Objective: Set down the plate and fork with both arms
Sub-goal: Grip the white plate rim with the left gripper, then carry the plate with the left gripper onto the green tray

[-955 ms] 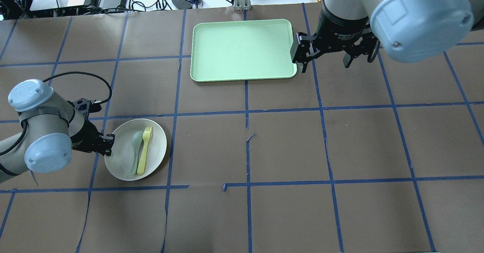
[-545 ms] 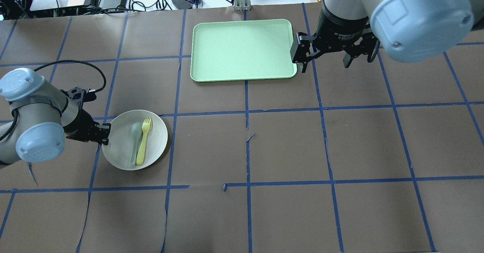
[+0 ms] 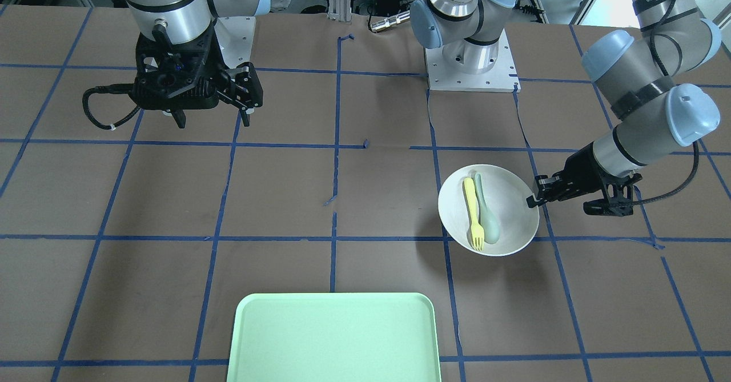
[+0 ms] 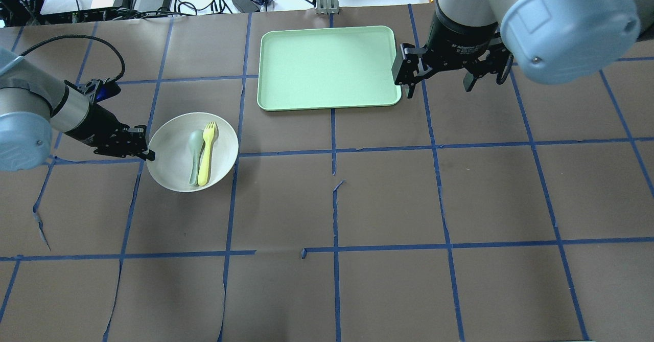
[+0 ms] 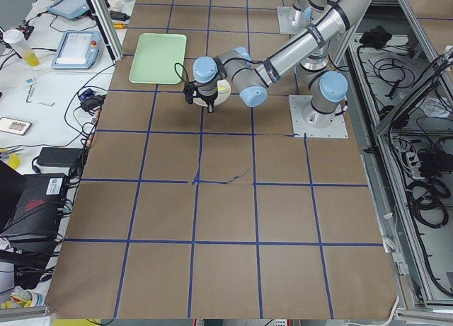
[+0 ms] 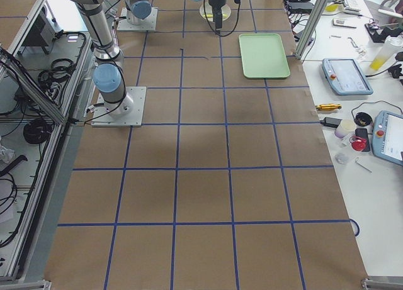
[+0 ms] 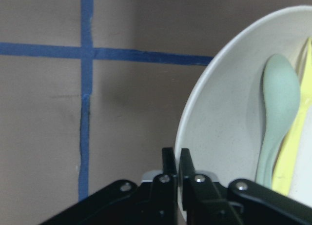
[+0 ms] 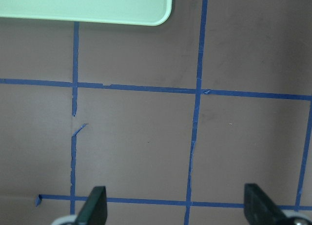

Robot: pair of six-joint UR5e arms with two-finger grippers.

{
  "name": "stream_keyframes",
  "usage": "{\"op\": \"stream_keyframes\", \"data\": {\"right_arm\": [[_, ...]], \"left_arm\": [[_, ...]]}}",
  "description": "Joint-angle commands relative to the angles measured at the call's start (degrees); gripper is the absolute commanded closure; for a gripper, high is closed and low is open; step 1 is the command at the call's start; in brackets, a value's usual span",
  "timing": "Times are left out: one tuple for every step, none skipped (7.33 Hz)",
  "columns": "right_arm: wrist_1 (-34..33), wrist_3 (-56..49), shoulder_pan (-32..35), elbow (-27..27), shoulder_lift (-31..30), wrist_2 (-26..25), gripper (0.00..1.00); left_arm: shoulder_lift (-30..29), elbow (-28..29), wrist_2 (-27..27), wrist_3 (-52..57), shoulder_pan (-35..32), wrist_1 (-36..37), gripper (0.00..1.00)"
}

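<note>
plate (image 4: 171, 167) is now nearer tray (image 4: 327, 66) | left gripper (image 4: 148, 154) clamped on rim so fork (image 4: 206, 154) rides along | right gripper (image 4: 438, 86) apart, idle

Both arms are the same build: silver-grey tubes with chunky light-blue caps on the joints. The right arm (image 4: 462, 2) has a big cap (image 4: 567, 25) with a faint squarish outline on its face and two tiny screws near the rim. The right gripper (image 4: 438, 90) is all black, with boxy linkage fingers and white "2F Adaptive" lettering on the body. The left arm (image 3: 634, 136) wears a dark strap around one link, plus a black band higher up with white lettering I can't quite read. The left gripper (image 3: 531, 202) is black too — a thin black cable (image 4: 97, 43) loops off its wrist. The base plates (image 3: 471, 68) are pale squares with bolts at the edges.
</note>
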Motion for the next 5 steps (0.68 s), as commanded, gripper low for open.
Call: {"op": "stream_keyframes", "data": {"right_arm": [[0.0, 0.0, 0.0, 0.0, 0.0, -0.1, 0.0], [0.0, 0.0, 0.0, 0.0, 0.0, -0.1, 0.0], [0.0, 0.0, 0.0, 0.0, 0.0, 0.0, 0.0], [0.0, 0.0, 0.0, 0.0, 0.0, 0.0, 0.0], [0.0, 0.0, 0.0, 0.0, 0.0, 0.2, 0.0]], "left_arm": [[-4.4, 6.7, -2.9, -2.1, -3.9, -0.9, 1.0], [-8.5, 12.2, -1.9, -6.9, -8.9, -1.1, 1.0], [-12.8, 18.1, -1.4, -10.7, -12.2, -1.6, 1.0], [-16.9, 23.7, -1.8, -12.0, -14.5, -2.2, 1.0], [-20.7, 28.7, -2.2, -14.3, -17.3, -2.2, 1.0]]}}
